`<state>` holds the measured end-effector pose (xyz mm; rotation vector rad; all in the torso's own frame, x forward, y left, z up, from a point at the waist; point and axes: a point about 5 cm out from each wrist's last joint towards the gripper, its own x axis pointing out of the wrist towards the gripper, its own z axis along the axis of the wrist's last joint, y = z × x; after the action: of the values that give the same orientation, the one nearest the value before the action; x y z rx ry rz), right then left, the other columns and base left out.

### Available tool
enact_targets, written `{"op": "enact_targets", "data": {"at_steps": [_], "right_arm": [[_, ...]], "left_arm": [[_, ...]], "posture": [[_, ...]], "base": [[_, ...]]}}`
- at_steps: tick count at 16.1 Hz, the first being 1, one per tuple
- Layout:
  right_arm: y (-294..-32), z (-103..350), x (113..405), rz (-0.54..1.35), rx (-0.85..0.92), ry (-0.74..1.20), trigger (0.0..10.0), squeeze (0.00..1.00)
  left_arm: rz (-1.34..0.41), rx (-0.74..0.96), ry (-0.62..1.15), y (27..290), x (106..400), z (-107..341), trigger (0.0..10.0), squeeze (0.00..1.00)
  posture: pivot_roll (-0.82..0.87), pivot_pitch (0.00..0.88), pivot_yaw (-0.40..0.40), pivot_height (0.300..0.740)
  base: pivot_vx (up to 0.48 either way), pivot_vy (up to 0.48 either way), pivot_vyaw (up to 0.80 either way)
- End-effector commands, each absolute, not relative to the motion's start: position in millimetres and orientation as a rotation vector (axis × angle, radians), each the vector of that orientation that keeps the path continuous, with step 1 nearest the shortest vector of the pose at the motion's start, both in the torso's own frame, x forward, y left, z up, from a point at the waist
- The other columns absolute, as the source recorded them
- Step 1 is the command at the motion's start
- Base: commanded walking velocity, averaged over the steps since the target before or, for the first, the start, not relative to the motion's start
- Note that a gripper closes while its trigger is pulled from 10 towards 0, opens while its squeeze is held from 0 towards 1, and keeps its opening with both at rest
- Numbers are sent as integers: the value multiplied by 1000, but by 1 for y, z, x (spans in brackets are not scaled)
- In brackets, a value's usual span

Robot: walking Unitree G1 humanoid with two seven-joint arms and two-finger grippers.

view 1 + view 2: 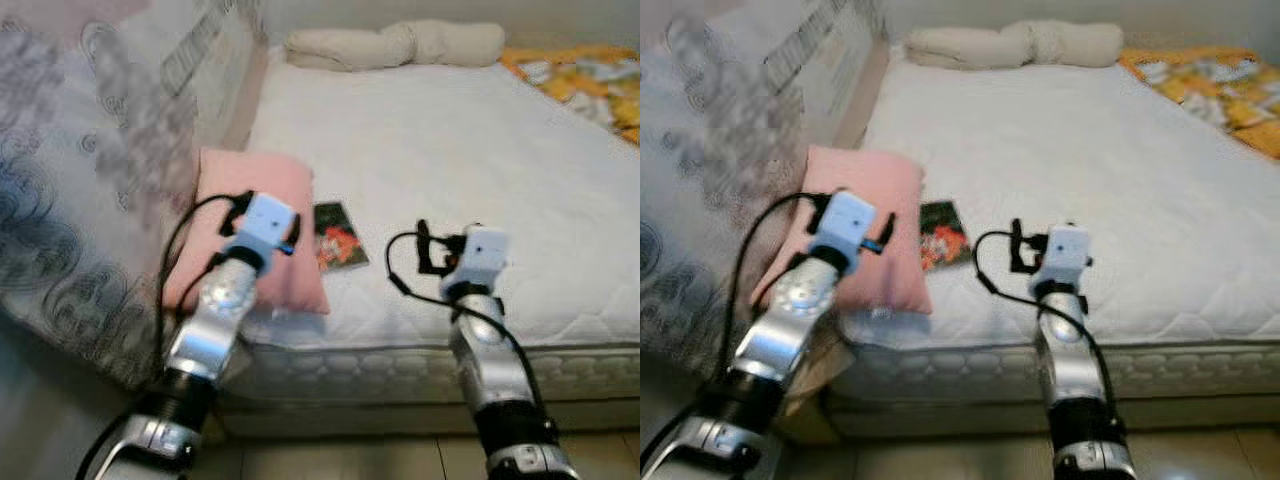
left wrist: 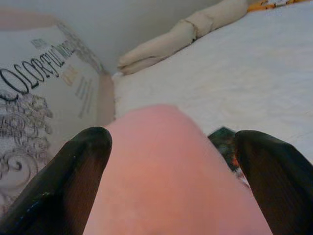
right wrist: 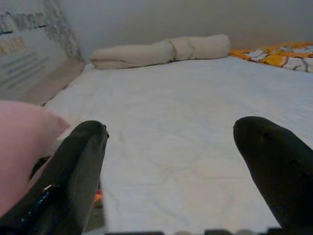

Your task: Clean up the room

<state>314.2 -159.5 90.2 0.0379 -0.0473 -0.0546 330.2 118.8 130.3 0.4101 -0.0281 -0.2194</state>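
Soft matt pink cloth pillow [image 1: 262, 225], quilted white mattress [image 1: 470, 170], glossy booklet [image 1: 338, 236]

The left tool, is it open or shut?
Open: the left tool has its two black fingers spread either side of the pink pillow.

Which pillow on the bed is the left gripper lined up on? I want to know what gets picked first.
The pink pillow at the mattress's near corner: the open left gripper straddles it, while the beige pillow lies at the far end.

Book [image 1: 339, 236] cover blurred; pink pillow [image 1: 262, 225] partly behind left arm.
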Motion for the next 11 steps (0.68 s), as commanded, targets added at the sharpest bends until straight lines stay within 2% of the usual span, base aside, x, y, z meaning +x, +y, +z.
{"op": "enact_targets", "data": {"at_steps": [1, 8, 9, 11], "right_arm": [[-167, 94, 315, -77, 40, -60, 10000, 0], [-178, 97, 325, -115, 97, -39, 10000, 0], [-184, 98, 332, -129, 195, -12, 10000, 0], [-193, 98, 342, -144, 355, 22, 10000, 0]], "left_arm": [[-234, 394, -67, 111, 330, 139, 10000, 0], [-209, 375, -96, 113, 329, 146, 10000, 0], [-181, 369, -102, 115, 328, 148, 10000, 0], [-137, 355, -118, 124, 324, 155, 10000, 0]], "posture": [[27, 0, 13, 736], [36, 0, 17, 736], [46, 0, 19, 736], [80, 38, 33, 736]], "base": [[480, 0, 0], [478, 0, 0], [364, 315, 0], [0, 0, 0]]}}
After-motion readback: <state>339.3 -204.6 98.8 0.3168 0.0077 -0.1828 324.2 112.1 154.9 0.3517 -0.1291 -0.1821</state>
